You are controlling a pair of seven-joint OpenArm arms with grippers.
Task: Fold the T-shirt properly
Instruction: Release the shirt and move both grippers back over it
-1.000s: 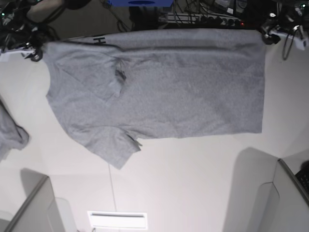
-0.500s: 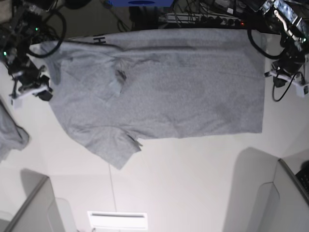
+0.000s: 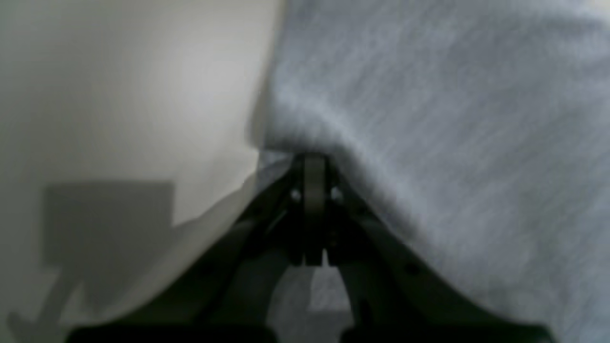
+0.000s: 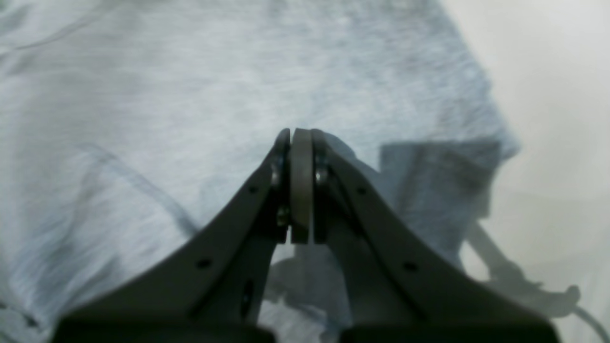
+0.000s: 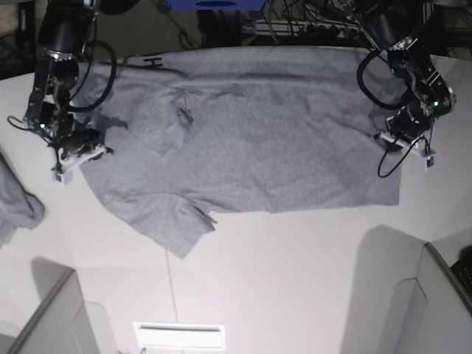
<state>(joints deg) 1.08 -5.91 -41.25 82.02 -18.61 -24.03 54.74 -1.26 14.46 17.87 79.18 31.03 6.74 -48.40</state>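
The grey T-shirt (image 5: 280,133) lies spread flat on the white table (image 5: 295,258), with one sleeve (image 5: 177,228) pointing toward the front. A bit of black lettering (image 5: 151,61) shows at its far edge. My left gripper (image 5: 402,140) is at the shirt's right hem. In the left wrist view it (image 3: 313,159) is shut, and the T-shirt's (image 3: 452,119) edge is bunched over its tips. My right gripper (image 5: 74,151) sits at the shirt's left edge. Its close view shows it (image 4: 300,133) shut, tips down in the T-shirt (image 4: 167,95) cloth.
Another grey cloth (image 5: 18,203) hangs at the table's left edge. Grey panels stand at the front left (image 5: 44,317) and front right (image 5: 435,295). A white plate (image 5: 179,335) lies at the front edge. Cables and a power strip (image 5: 310,29) run along the back.
Both arms came down from the far corners onto the shirt's side edges. Both grippers closed.
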